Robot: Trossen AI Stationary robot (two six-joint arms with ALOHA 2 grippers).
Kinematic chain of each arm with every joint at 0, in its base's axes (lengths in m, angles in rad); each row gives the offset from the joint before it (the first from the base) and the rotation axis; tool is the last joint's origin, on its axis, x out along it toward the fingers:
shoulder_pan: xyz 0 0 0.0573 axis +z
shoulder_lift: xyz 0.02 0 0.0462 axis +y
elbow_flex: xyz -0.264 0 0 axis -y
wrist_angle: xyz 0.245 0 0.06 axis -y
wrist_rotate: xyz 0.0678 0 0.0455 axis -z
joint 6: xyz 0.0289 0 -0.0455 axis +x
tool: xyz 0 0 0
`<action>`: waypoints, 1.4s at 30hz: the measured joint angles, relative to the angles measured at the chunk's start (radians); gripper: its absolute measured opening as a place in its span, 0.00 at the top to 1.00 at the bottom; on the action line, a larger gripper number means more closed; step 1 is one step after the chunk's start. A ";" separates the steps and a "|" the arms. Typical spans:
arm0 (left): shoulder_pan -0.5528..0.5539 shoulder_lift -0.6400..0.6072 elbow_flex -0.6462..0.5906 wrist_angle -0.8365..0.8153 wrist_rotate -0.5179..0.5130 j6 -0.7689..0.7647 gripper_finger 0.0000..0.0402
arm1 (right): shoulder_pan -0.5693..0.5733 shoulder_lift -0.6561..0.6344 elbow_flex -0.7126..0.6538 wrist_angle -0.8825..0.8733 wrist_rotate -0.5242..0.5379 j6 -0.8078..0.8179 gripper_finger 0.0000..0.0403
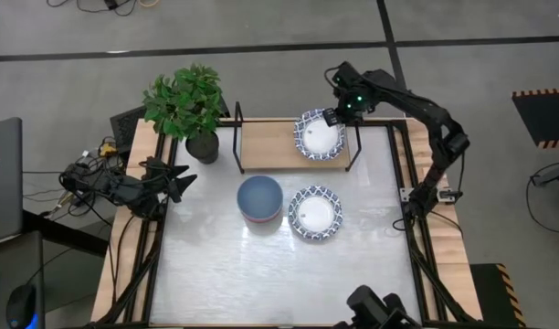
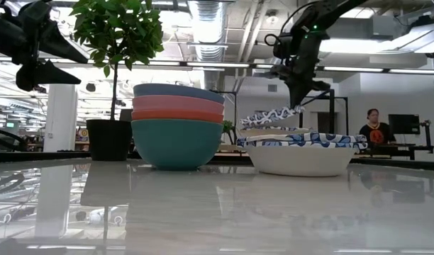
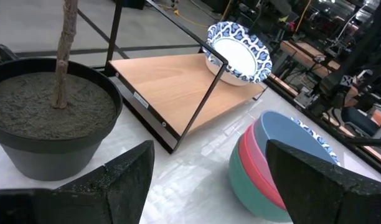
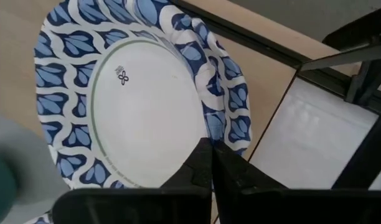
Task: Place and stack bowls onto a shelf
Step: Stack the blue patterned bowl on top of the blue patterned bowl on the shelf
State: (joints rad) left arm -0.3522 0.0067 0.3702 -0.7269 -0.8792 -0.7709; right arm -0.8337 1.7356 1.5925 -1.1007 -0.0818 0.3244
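Note:
My right gripper (image 1: 335, 117) is shut on a white bowl with a blue patterned rim (image 1: 318, 135) over the right end of the shelf (image 1: 275, 144), a low wooden plank with black wire ends. The low view shows that bowl (image 2: 272, 117) tilted, its gripped side up. On the table in front of the shelf stand a stack of blue, red and teal bowls (image 1: 259, 200) and a second white patterned bowl (image 1: 314, 213). My left gripper (image 1: 176, 178) waits open at the table's left edge, beside the plant pot. My right gripper pinches the patterned rim (image 4: 207, 127) of the white bowl between its two shut fingers (image 4: 200, 168), on the bowl's far right side. The fingers come from above, pointing steeply down. The bowl hangs tilted, its opposite side low at the plank; whether it touches there I cannot tell.
A potted plant (image 1: 188, 102) in a dark pot (image 3: 50, 118) stands at the shelf's left end. The shelf's black wire end frames (image 1: 238, 137) rise above the plank. Cables lie off the table's left edge. A person (image 2: 374, 127) sits far behind the table.

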 joint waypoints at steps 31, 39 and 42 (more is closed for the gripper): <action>0.000 0.000 0.000 0.000 0.001 -0.001 0.27 | 0.016 -0.024 0.000 -0.018 0.048 -0.019 0.60; 0.000 0.000 0.000 0.000 0.004 -0.002 0.27 | 0.184 -0.136 0.000 -0.022 -0.064 -0.019 0.59; 0.000 0.000 0.000 0.000 0.004 -0.002 0.27 | 0.300 -0.163 0.001 -0.021 -0.066 -0.019 0.59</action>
State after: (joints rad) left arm -0.3523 0.0067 0.3702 -0.7269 -0.8753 -0.7731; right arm -0.5335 1.5724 1.5939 -1.1213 -0.1482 0.3058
